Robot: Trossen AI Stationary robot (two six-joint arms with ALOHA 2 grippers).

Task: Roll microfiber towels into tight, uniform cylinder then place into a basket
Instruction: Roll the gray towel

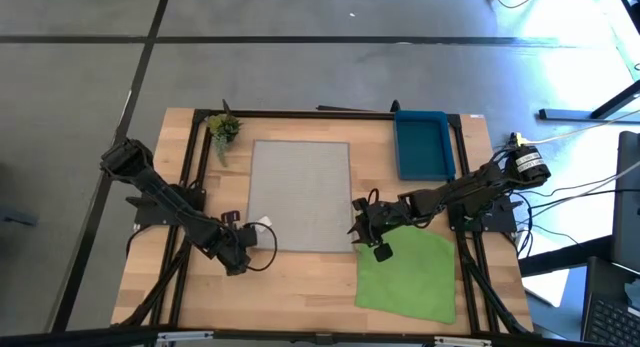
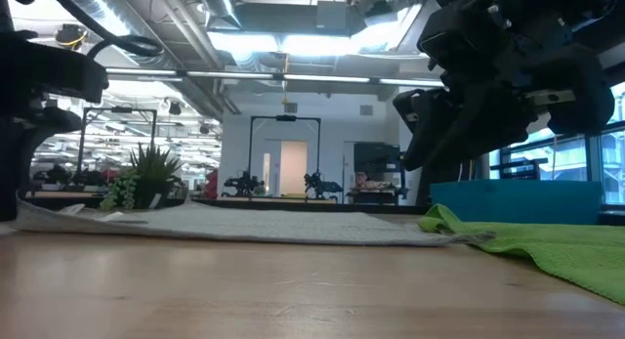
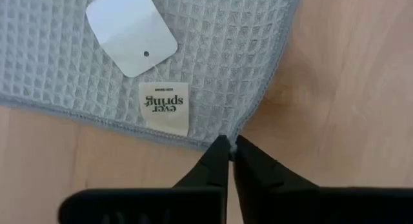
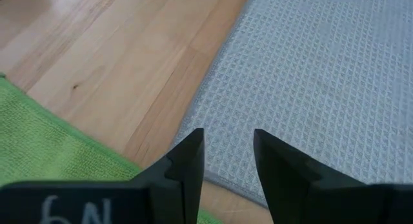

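The light grey towel lies spread flat in the middle of the table, its white tag near its near left corner. The green towel lies flat at the near right. The blue basket stands at the far right. My left gripper is shut on the grey towel's near left corner. My right gripper is open; in the right wrist view it hovers above the grey towel's right edge, close to the near right corner. My left gripper pinches the grey towel's near left corner between its two fingers. The fingers come from the table's near left side. The towel lies flat on the table, slack.
A small green plant sprig stands at the far left, beside the grey towel's far corner. A black frame rail runs along the far edge. Bare wood lies between the grey towel and the table's near edge.
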